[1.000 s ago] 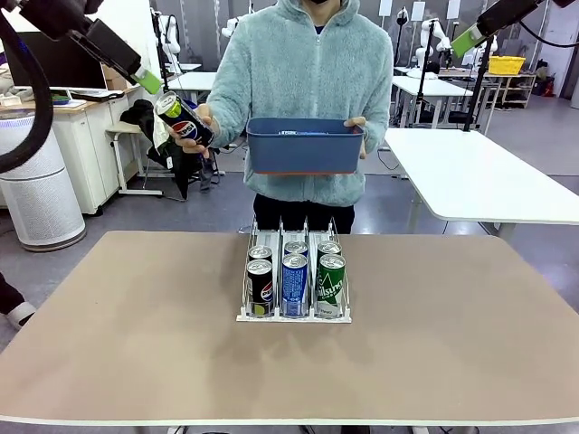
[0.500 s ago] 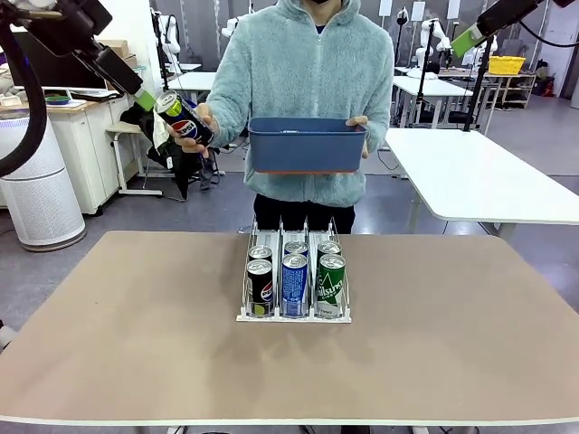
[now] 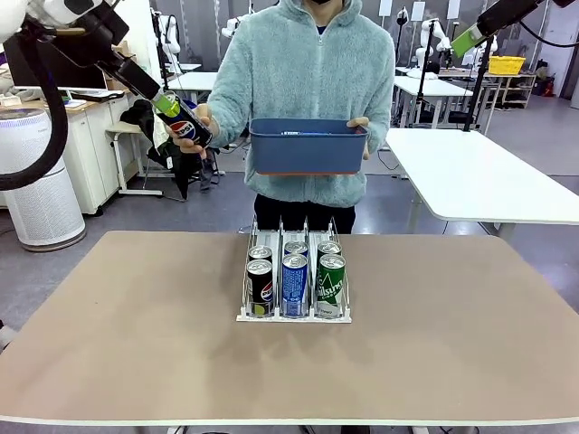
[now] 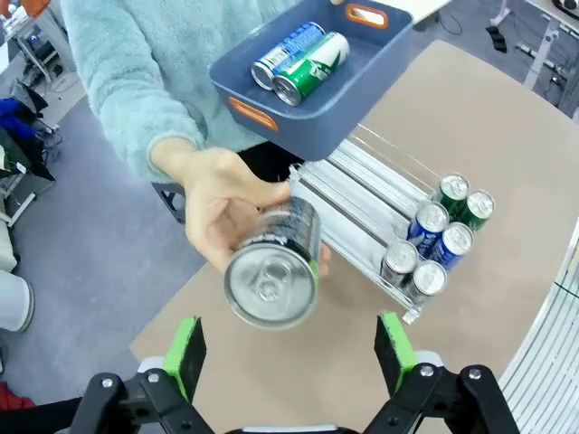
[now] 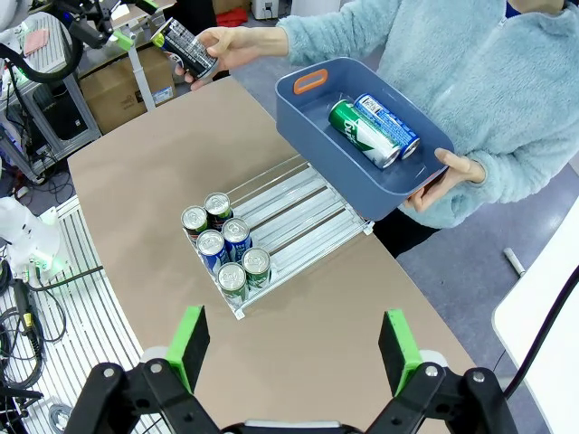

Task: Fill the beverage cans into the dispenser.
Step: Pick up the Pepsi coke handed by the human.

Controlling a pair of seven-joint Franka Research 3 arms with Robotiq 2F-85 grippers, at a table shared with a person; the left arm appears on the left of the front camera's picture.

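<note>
- Front view: the left gripper (image 3: 161, 98) reaches from the upper left to the silver top of a slim black aluminium Pepsi can (image 3: 188, 128). A person's hand (image 3: 201, 127) holds that can beyond the tabletop's (image 3: 434, 325) far edge.
- Left wrist view: the jaws are spread wide on either side of the can's round top (image 4: 271, 280), not clamped on it.
- The right gripper (image 3: 468, 41) hangs high at the upper right, jaws released and empty.
- The front view gives just the outer wall of the blue rectangular plastic bin (image 3: 306, 152) in the person's other hand. The right wrist view looks inside: one green can (image 5: 362, 133) and one blue-and-white can (image 5: 389, 125), lying down.
- The clear-and-white three-lane dispenser (image 3: 294, 237) stands mid-tabletop. At its near end are two black cans (image 3: 261, 285), two blue cans (image 3: 295, 282) and two green cans (image 3: 330, 285), upright.
- Count: nine cans, three of each colour.
</note>
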